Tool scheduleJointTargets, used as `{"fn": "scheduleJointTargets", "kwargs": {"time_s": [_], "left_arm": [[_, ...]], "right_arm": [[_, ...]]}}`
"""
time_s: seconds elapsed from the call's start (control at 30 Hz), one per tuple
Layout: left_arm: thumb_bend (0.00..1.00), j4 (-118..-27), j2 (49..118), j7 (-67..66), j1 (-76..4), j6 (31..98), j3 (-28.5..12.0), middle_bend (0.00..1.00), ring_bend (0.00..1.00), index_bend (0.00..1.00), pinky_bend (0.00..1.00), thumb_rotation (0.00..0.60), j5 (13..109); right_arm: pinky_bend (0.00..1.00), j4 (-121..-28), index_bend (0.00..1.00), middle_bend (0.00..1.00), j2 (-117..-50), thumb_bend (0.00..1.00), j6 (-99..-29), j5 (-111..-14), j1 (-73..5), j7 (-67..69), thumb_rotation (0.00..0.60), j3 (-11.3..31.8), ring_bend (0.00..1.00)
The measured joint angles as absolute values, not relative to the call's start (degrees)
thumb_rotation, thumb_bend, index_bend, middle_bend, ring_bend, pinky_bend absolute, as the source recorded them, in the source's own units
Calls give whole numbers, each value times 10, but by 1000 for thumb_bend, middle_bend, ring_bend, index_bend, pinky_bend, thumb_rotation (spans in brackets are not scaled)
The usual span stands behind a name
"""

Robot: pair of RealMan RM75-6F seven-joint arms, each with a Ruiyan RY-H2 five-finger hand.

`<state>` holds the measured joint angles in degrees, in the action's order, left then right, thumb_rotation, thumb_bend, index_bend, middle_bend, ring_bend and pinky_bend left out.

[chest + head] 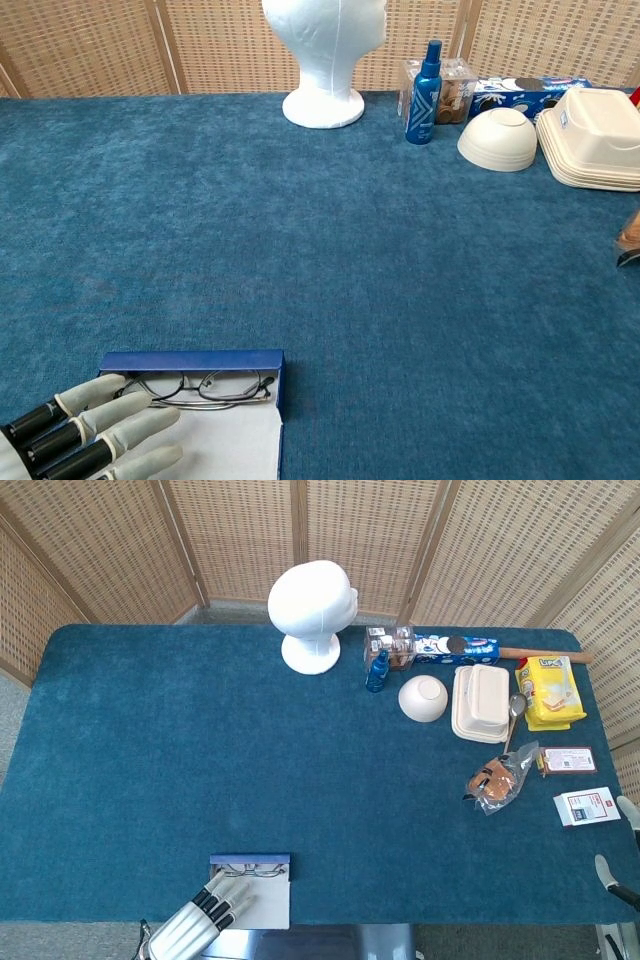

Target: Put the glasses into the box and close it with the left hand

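Observation:
A blue glasses box (190, 361) lies at the table's near edge, its white lid (235, 440) folded flat toward me. Thin-framed glasses (205, 386) rest inside, along the blue wall. In the head view the box (250, 861) shows at the bottom, left of centre. My left hand (85, 438) lies over the box's left end with its fingers stretched out side by side; the top fingertip is beside the glasses' left end and it holds nothing. Only the fingertips of my right hand (617, 865) show at the far right edge, apart and with nothing in them.
A white foam head (312, 610) stands at the back centre. To its right are a blue spray bottle (377, 672), a white bowl (423, 698), a stack of white containers (481, 703), a yellow packet (549, 691), a bagged snack (497, 781) and cards (586, 806).

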<state>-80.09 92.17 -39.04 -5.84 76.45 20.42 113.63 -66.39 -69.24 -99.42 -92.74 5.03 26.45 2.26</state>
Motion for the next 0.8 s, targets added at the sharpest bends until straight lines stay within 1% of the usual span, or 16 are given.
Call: {"fn": "scheduleJointTargets", "kwargs": {"time_s": [0.1,0.23,0.4,0.8], "left_arm": [[290,-791,929,-395,-55,764,199,0,0,3,0,599,1138],[287,-789,935,-405,-56,751,193,0,0,0,0,572,1138],[286,-794,937,-415,-58,737,187,0,0,0,0,562,1136],[286,-800,941,-421,-61,751,172,1,0,11,0,565,1149]], "right_arm": [[284,-660,41,164,-693,390,-997,-924,53,268,579,23,122],[284,-649,40,164,-695,390,-1004,-919,59,280,582,24,122],[284,-639,40,164,-698,390,-1009,-915,63,291,575,25,121],[284,-623,41,164,-703,388,-1015,-911,68,305,581,26,121]]}}
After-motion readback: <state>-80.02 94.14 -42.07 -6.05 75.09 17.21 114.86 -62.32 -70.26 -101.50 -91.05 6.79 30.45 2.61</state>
